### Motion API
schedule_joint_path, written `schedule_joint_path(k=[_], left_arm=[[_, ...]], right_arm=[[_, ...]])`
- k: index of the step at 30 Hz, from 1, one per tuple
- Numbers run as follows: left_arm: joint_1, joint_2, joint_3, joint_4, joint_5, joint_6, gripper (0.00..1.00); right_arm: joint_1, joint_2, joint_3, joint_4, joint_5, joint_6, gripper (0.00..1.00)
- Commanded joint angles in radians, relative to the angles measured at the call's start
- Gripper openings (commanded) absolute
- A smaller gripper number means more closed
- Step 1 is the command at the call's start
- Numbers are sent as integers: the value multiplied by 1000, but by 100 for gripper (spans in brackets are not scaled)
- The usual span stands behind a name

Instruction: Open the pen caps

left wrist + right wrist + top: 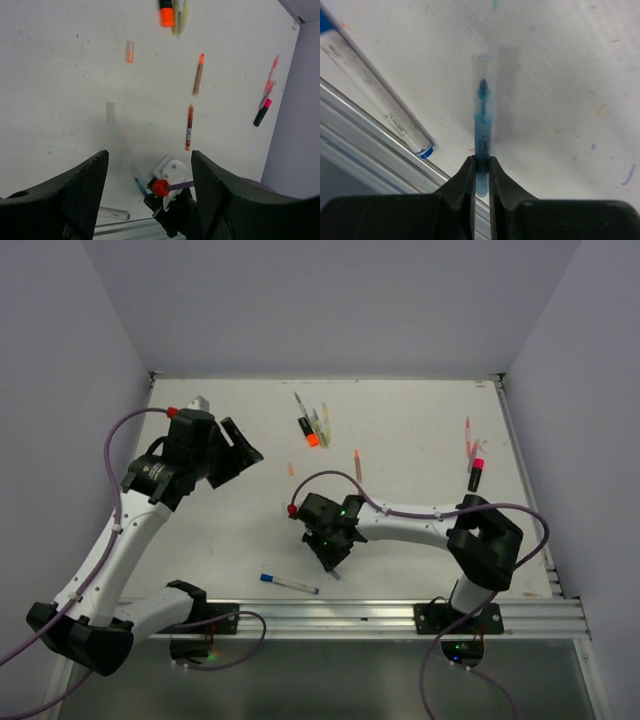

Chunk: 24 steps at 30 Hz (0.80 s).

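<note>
Left gripper (pixel 240 452) hung agape well beyond the rail (pixel 350 612); right gripper (pixel 481 167) pinched a blue pen (pixel 482 135) near the rail.

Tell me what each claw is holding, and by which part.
The right claw grips a blue pen by its barrel, clear cap on the far end; the left claw is open, empty.
</note>
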Motion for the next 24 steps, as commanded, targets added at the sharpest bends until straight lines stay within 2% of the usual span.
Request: schedule_joint_path(k=[1, 5, 7, 10, 14, 19, 24], left_arm=[[10, 9, -16, 57, 18, -6, 70], [10, 47, -61, 167, 133, 11, 66], [9, 91, -91, 227, 252, 25, 60], [-10, 159, -137, 336, 350, 9, 56], [-100, 211, -136, 373, 325, 3, 59], [-119, 262, -128, 385, 327, 5, 59], [-142, 297, -115, 394, 336, -8, 54]], right_arm=[[-134, -115, 95, -48, -18, -11, 0], [-276, -166, 132, -48, -240, -15, 0], [-332, -164, 159, -48, -326, -23, 0], [-371, -172, 179, -23, -454, 3, 0], [-396, -183, 199, 5, -543, 38, 0], [-414, -206, 198, 60, -595, 91, 0], [-423, -204, 182, 105, -601, 127, 0]])
